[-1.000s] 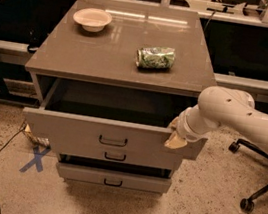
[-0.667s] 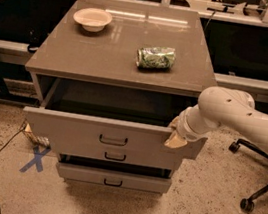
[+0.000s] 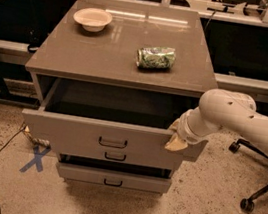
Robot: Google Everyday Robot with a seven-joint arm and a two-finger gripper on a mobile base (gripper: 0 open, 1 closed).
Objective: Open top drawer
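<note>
Speckled floor [image 3: 208,212] surrounds the grey cabinet [image 3: 121,61], and we see its top drawer [image 3: 79,131] pulled well out from under the cabinet's top, deep interior exposed. Our gripper [image 3: 176,140] sits at the cabinet's right side, against the right end of that drawer's front panel. We cannot tell whether it is clamped or released.

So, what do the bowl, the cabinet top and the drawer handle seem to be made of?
The bowl looks like matte cream plastic or paper; it has no shine. The cabinet top seems smooth grey laminate, as it reflects light near the back. The black handle of the top drawer could be metal or plastic. The gripper sits at that drawer's right edge.
</note>
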